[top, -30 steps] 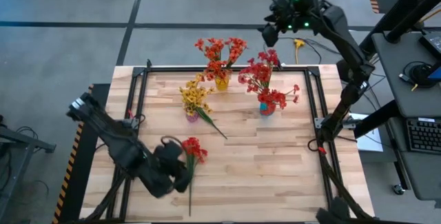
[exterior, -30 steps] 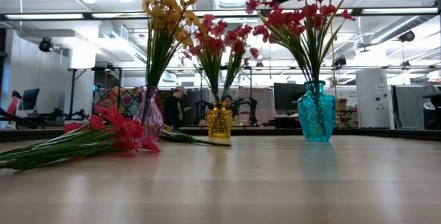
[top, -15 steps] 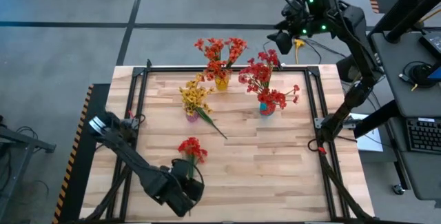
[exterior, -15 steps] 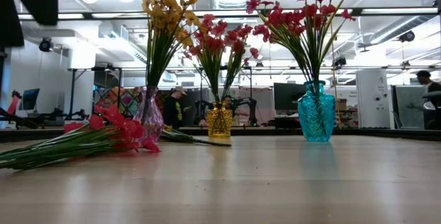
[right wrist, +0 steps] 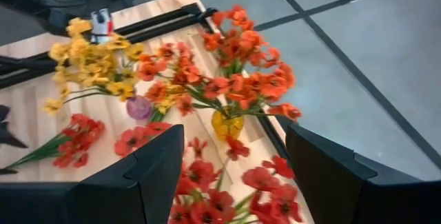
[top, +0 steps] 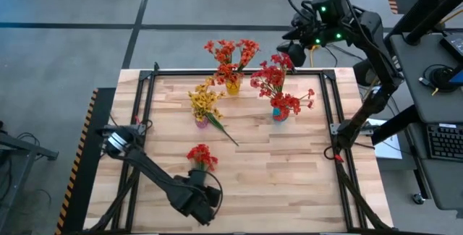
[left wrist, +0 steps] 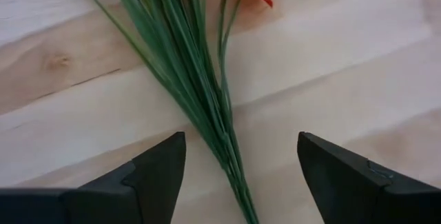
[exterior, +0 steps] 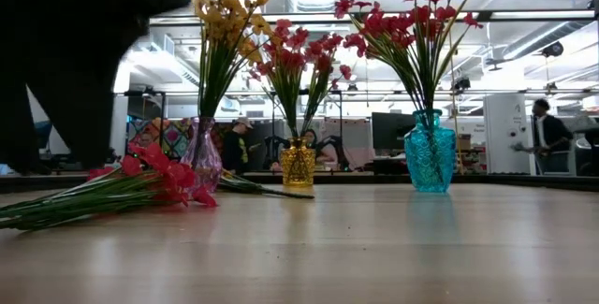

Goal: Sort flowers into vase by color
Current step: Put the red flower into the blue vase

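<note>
**Trainee:** Which step are you on?

**Lead:** You're going for the last loose spray. The red flowers (top: pixel 202 156) lie flat on the table (top: pixel 289 177), near and left of centre, blossoms toward the vases and stems trailing toward the near edge. Your left gripper (left wrist: pixel 240 165) hangs over those stems with its fingers spread wide, one either side of the green bundle (left wrist: pixel 200 93) and not clamped on anything.

**Trainee:** And the other arm?

**Lead:** Your right gripper (right wrist: pixel 233 176) waits high beyond the far right corner, above the blue vase (top: pixel 280 113). Its fingers are parted with nothing between them.

**Trainee:** What's already sorted?

**Lead:** Yellow blooms stand in the purple vase (top: pixel 202 123), orange-red in the yellow vase (top: pixel 232 87), red in the blue one. One thin green stem lies on the wood just beside the purple vase; I can't tell what it belongs to.

**Trainee:** So what does the next move need?

**Lead:** I'd judge you should lower the left gripper until the stems sit between the fingers, then close on the whole bundle, not just a strand or two. After that, lift it upright and carry it far right to the blue vase, clearing the tall sprays already standing there.
</note>
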Motion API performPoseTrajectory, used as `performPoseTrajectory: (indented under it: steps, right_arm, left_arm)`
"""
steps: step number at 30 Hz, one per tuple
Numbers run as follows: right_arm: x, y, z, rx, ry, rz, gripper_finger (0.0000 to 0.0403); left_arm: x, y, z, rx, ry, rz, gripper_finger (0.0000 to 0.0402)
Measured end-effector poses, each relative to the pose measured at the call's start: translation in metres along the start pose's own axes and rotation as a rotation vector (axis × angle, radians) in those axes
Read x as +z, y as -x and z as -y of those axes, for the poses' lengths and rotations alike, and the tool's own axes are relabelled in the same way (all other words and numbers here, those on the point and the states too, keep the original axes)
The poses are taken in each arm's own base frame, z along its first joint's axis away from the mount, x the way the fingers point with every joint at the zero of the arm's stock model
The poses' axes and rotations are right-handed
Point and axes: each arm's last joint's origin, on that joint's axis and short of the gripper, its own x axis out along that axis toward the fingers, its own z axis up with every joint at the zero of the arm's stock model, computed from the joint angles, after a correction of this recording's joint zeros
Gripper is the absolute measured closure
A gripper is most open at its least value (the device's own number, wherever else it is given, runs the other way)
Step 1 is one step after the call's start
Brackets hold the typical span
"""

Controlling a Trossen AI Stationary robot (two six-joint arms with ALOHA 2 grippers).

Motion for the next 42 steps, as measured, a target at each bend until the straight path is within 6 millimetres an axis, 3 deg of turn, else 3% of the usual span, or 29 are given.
performPoseTrajectory:
  steps: [5,10,27,34,42]
  right_arm:
    - [0.001,-0.002,-0.012,0.039,0.021,-0.001,0.0156]
    - [0.002,-0.003,-0.02,0.062,0.035,-0.003,0.0156]
    - [-0.003,-0.004,-0.028,0.083,0.035,-0.053,0.0159]
    - [-0.004,0.006,-0.035,0.101,0.054,-0.034,0.0176]
    - [-0.008,0.025,-0.065,0.195,0.132,0.004,0.0184]
  left_arm:
    - [-0.001,-0.018,0.004,0.051,0.002,-0.006,0.0144]
    - [-0.004,-0.031,0.005,0.084,-0.004,0.004,0.0174]
    - [-0.013,-0.033,-0.001,0.118,-0.037,0.011,0.0391]
    - [-0.022,-0.001,-0.014,0.077,-0.083,-0.006,0.039]
    - [-0.034,0.076,-0.041,-0.341,-0.167,0.294,0.0395]
